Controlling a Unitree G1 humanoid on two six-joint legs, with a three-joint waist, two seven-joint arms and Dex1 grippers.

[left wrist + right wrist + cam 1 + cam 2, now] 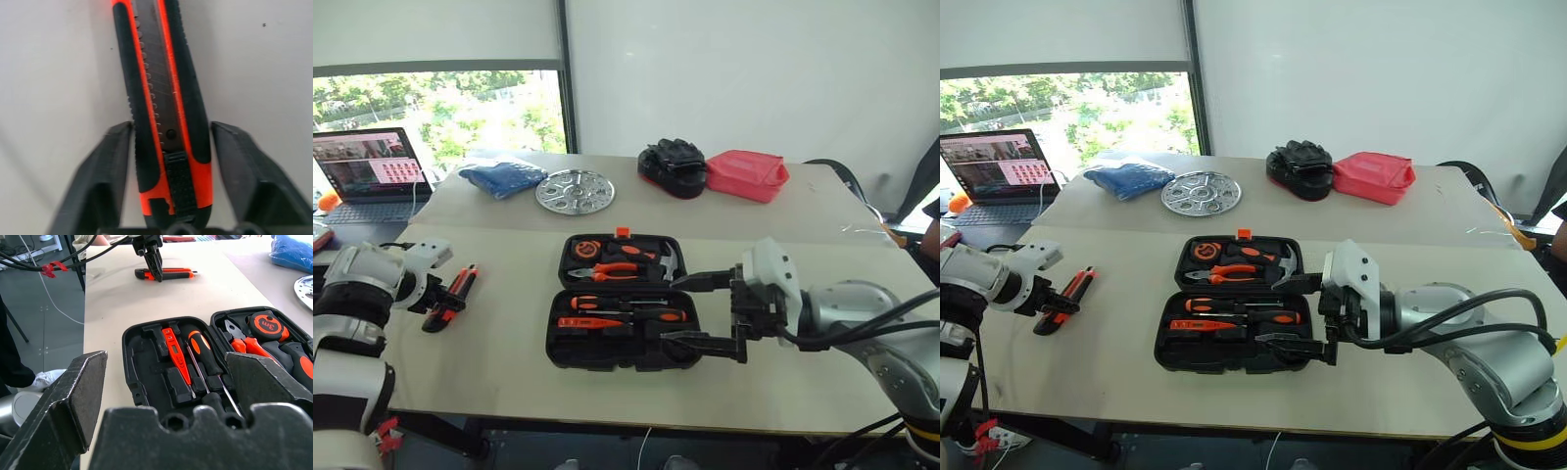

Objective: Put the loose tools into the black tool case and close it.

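The orange-and-black utility knife lies on the table's left side. My left gripper is down over its near end, and its fingers press against both sides of the knife. The black tool case lies open mid-table. Its near half holds two black-and-orange screwdrivers and a slim orange screwdriver. Pliers, a tape measure and a hammer fill the lid. My right gripper hovers open at the case's right side, holding nothing.
On the far table stand a blue cloth, a round metal disc, black gloves and a red pouch. The table's front edge runs just below the case.
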